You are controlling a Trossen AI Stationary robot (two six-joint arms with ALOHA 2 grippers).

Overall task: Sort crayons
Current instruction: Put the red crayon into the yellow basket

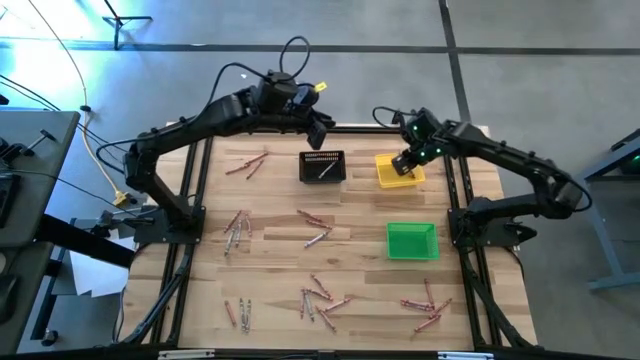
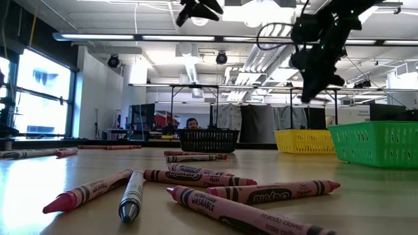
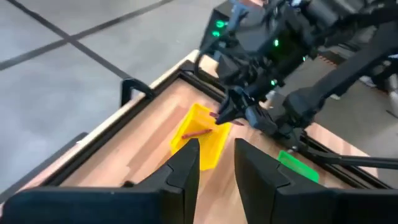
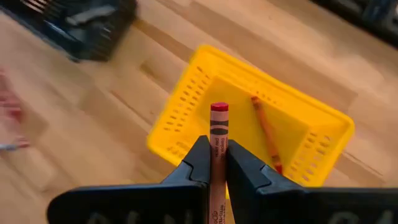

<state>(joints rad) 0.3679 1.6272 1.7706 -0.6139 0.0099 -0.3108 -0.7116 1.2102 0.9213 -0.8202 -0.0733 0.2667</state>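
Got my right gripper (image 4: 216, 163) clenched on a red crayon (image 4: 218, 134), hanging right over the yellow bin (image 4: 186, 118) (one's already in there), so it should drop in clean. Left gripper (image 3: 216, 163) sits released, empty, above the black bin (image 1: 322, 166).

- The high view was evenly lit, with a bluish glare on the floor (image 1: 60, 40) at the upper left and soft shadows under the arms on the worktop (image 1: 280, 215).
- In the low view, bright ceiling lights (image 2: 261, 10) and a window (image 2: 39, 91) washed out; the nearest crayons (image 2: 215, 202) were sharp, the room behind soft.
- The right wrist view blurred the black bin (image 4: 74, 25); the yellow bin (image 4: 186, 112) stayed clear.
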